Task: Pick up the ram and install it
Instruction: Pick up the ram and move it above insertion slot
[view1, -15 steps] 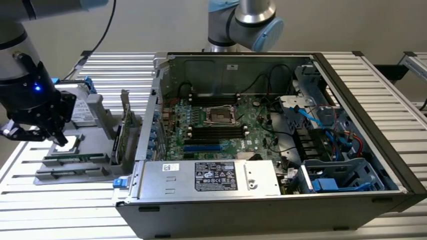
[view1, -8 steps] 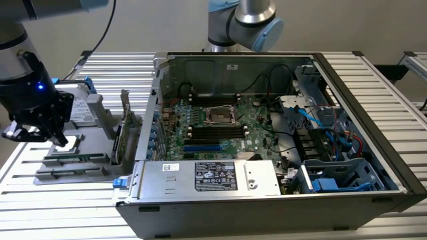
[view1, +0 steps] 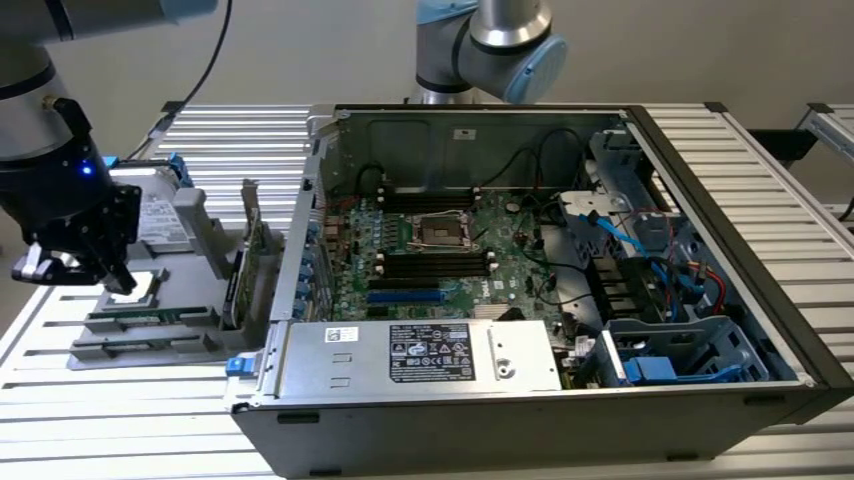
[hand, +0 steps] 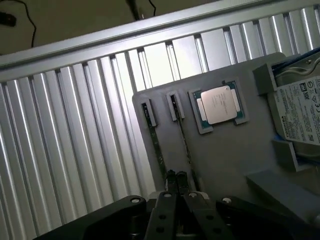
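Ram (hand: 185, 142) on edge in grey tray (hand: 225, 160) slot, exterior view's left of computer case (view1: 534, 420); gripper (hand: 176, 176) over its end, jaws pressed together, hold unclear.

Silver arm (view1: 20, 115), blue status light (view1: 88, 168), black jaws

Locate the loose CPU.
The CPU lies in the gray tray, between the ram sticks and the hard drive; the tray sits at the exterior view's left.

A ribbed metal bench (view1: 227, 135) spans the frame. Directly on it, a grey parts tray (view1: 134, 335) lies at the left, and an open computer case (view1: 534, 425) fills the centre and right.
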